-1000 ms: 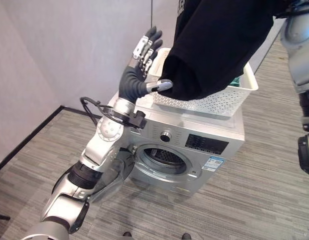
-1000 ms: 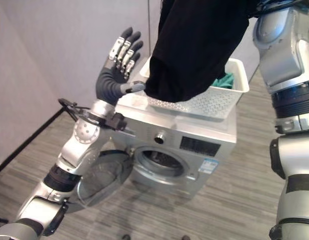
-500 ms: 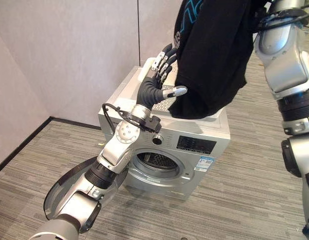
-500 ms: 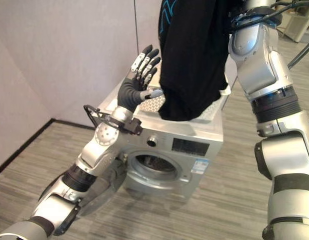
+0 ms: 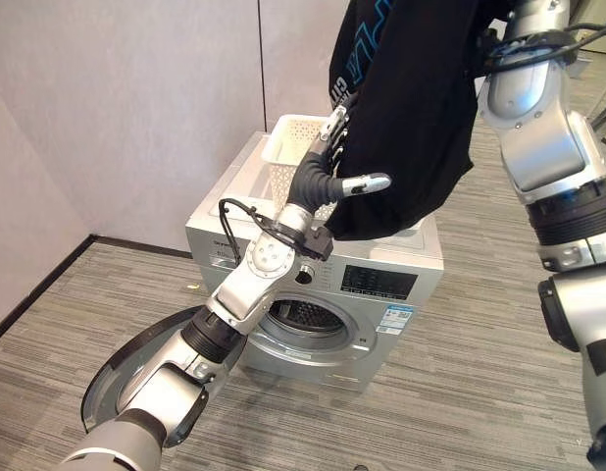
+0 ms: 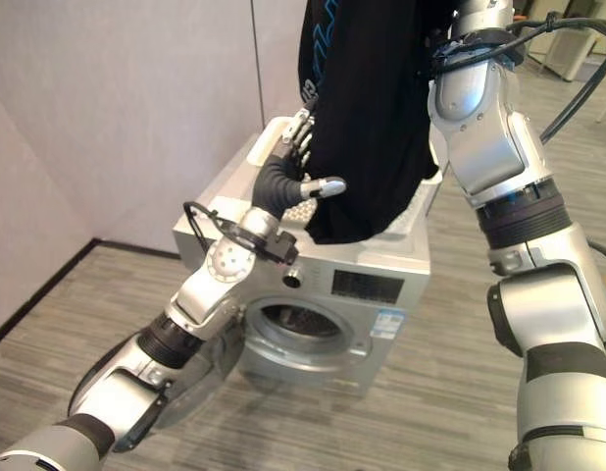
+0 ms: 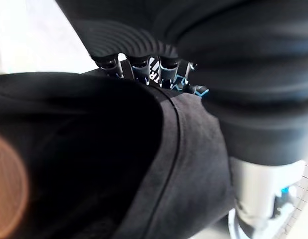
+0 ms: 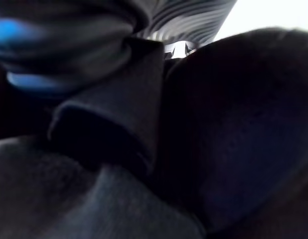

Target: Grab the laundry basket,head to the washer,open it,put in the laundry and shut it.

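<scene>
A black garment with blue print (image 5: 411,108) hangs high over the washer from my right hand (image 8: 189,20), whose wrist view has the cloth bunched against its ribbed cover. My left hand (image 5: 323,177) is open at the garment's left edge. Its straight fingers (image 7: 139,69) lie against the cloth and its thumb sticks out in front. The silver washer (image 5: 381,285) stands below with its drum opening (image 5: 303,319) showing. Its round door (image 5: 126,373) is swung wide open to the lower left. The white laundry basket (image 5: 293,147) sits on the washer's top, partly hidden behind the garment.
Grey wall panels (image 5: 136,118) rise right behind the washer. The open door juts low over the striped grey floor (image 5: 479,392) to the left of the machine. To the washer's right the floor runs on.
The whole view has shifted only slightly. My left hand has moved from beside the garment to its edge, and its fingers now lie against the cloth. The garment still hangs.
</scene>
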### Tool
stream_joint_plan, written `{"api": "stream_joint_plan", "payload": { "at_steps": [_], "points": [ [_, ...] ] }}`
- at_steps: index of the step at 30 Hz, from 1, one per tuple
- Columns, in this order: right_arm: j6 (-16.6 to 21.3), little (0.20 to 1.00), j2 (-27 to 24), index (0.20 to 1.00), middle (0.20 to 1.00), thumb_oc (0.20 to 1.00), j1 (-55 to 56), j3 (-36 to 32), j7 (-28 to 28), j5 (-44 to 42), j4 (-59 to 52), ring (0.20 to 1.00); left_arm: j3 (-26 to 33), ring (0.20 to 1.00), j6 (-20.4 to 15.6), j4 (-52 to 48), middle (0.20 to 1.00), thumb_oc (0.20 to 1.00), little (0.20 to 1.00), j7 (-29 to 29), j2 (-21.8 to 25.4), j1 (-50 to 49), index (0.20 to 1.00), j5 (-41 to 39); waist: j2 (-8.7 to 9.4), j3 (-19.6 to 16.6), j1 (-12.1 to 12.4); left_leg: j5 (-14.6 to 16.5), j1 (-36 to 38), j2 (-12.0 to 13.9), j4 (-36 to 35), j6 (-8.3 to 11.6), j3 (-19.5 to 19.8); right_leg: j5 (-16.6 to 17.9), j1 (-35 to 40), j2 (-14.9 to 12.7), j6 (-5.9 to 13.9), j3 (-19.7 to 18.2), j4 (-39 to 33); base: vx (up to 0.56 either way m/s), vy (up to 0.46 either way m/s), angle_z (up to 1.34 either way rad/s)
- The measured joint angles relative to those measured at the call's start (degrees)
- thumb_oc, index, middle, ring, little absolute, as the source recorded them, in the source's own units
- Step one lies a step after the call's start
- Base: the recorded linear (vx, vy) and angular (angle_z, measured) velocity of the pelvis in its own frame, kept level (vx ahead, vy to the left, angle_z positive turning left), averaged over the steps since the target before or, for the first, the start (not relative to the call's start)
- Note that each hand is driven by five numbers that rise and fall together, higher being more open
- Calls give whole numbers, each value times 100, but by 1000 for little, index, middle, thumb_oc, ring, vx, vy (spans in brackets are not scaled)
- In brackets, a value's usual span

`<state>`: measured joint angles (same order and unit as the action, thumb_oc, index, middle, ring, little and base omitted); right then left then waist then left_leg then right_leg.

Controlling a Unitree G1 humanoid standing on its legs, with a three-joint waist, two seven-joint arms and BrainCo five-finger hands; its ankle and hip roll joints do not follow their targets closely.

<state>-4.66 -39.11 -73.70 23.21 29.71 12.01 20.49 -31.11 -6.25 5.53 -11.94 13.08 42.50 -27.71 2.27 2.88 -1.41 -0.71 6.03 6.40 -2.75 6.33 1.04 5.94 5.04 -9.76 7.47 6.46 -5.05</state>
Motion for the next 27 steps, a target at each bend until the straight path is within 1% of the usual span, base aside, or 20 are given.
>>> {"api": "stream_joint_plan", "payload": {
  "at_steps": [1,3,5,7,9,12,15,23,27],
  "points": [
    [2,200,112,200,200,200,5,0,0,-4,-3,200,-155,1000,55,106,1000,1000,1000,8,-91,-57,1000,-160,-7,-14,-32,-13,0,3,-16,-2,-6,4,-10,2,-3,-10,2,0,0,0],
    [7,200,269,200,200,200,13,5,0,-51,-16,200,-281,1000,109,275,1000,1000,1000,49,-268,-163,1000,-335,-6,-26,-90,-35,-11,1,-38,2,-20,21,-51,6,-10,-36,6,14,-3,-6],
    [23,200,387,200,200,200,13,72,4,-115,-18,200,-391,1000,127,428,1000,1000,1000,51,-325,-225,1000,-378,-8,-30,-96,-32,-6,9,-54,-3,-101,32,-100,14,-10,-121,3,3,-1,-18],
    [67,200,500,200,200,200,34,188,1,-180,-23,200,-414,1000,160,655,1000,1000,1000,23,-527,-239,1000,-380,-6,-31,-176,-37,-2,8,-45,3,-148,61,-119,15,-11,-156,6,16,-5,-13],
    [72,200,593,200,200,200,37,232,2,-225,-78,200,-409,1000,150,744,1000,1000,1000,-66,-594,-238,1000,-381,-6,-31,-256,-37,3,13,-52,2,-159,62,-124,21,-11,-166,6,11,-12,-4],
    [123,200,661,200,200,200,44,291,2,-227,-236,200,-421,1000,150,1034,1000,1000,1000,-191,-816,-234,1000,-375,-5,-32,-281,-24,23,33,-73,-16,-213,69,-159,49,-15,-261,4,40,-10,-12],
    [222,200,712,200,200,200,104,338,3,-302,-468,200,-417,1000,147,1139,1000,1000,1000,-329,-830,-232,1000,-370,10,-42,-293,-51,100,97,-151,26,-323,83,-185,115,-22,-325,5,23,-11,-16],
    [276,200,738,200,200,200,198,350,15,-469,-690,200,-303,1000,128,1101,1000,1000,1000,-765,-872,-74,1000,-366,40,-61,-351,-58,108,174,-148,35,-336,101,-187,192,-47,-339,6,3,-2,-1],
    [398,200,714,200,200,200,607,344,1,-474,-1165,200,-77,1000,88,681,1000,1000,1000,-948,-749,-8,1000,-326,50,-67,-360,-52,118,183,-168,25,-337,101,-185,197,-50,-335,4,0,0,0]
  ]
}}
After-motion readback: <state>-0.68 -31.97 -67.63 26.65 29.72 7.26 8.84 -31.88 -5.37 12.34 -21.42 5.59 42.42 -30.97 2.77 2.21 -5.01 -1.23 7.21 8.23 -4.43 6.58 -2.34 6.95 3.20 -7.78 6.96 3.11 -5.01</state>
